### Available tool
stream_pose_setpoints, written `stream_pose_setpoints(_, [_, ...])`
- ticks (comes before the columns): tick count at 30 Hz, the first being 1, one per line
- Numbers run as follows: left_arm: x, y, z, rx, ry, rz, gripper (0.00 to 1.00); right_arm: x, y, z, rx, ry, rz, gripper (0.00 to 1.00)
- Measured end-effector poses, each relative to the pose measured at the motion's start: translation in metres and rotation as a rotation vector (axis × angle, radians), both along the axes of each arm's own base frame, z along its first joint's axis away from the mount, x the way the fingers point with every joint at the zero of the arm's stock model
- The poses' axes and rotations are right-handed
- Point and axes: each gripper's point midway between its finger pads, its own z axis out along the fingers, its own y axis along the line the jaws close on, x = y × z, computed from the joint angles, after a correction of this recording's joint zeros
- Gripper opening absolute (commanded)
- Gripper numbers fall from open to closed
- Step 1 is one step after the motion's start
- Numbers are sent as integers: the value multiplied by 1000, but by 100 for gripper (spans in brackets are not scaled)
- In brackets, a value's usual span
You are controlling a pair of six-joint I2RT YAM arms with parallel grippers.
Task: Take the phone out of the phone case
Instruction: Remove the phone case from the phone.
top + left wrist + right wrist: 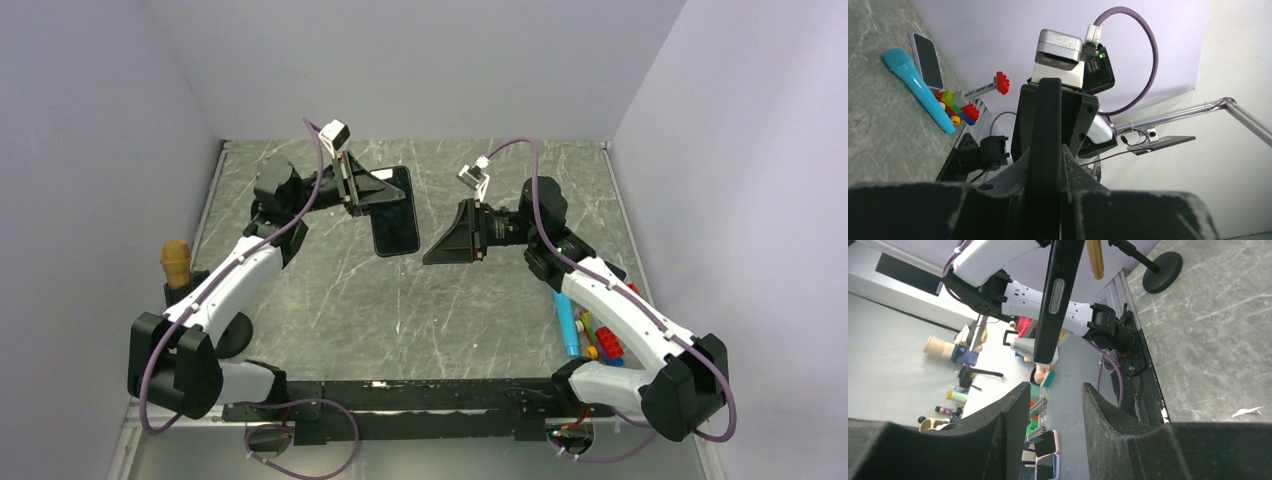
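Observation:
My left gripper (385,193) is shut on the black cased phone (396,213) and holds it above the table's middle back. In the left wrist view the phone's edge (1048,150) runs straight up between my two fingers. My right gripper (440,250) is open and empty, just right of the phone and pointing at it. In the right wrist view the phone (1055,300) hangs edge-on ahead of the open fingers, its side button showing. I cannot tell the case from the phone.
A blue toy microphone (568,328) and coloured bricks (605,342) lie by the right arm's base. A brown cone-shaped object (176,262) stands at the left edge. A black round stand base (232,335) sits near the left arm. Grey walls enclose the table.

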Motion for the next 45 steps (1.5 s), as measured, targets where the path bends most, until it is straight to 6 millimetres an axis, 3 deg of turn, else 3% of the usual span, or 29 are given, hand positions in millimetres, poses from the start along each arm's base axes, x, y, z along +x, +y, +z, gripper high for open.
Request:
stream_pose_setpoints(6, [-10,1,7,-1,-17,-6,0,0,8,10,39,-4,24,45])
stream_pose_setpoints(10, [-15,-1,8,-1,-23,-8,0,0,14,15,54,-4,40,38])
stream_pose_setpoints(14, [-15,-4,7,-2,-20,-6,0,-6,20,18,68,-7,73,16])
stream_pose_setpoints(16, [-16,-4,7,-3,-17,-9,0,-10,22,19,74,-13,92,0])
stream_pose_setpoints(20, [-24,0,10,-32,-21,-4,0,-15,24,17,68,-7,116,0])
stream_pose_setpoints(24, [-33,6,7,-68,35,5,0,-24,29,17,44,-109,140,0])
stream_pose_setpoints(31, [-55,23,48,-190,19,7,0,-43,47,59,-7,-340,216,0])
stream_pose_setpoints(35, [-60,26,59,-223,30,-9,0,-51,55,71,-42,-419,259,0])
stream_pose_setpoints(40, [-57,19,66,-231,134,-43,0,-46,73,70,-64,-550,273,0])
stream_pose_setpoints(45, [-51,14,59,-222,221,-55,0,-41,71,64,-103,-587,256,0])
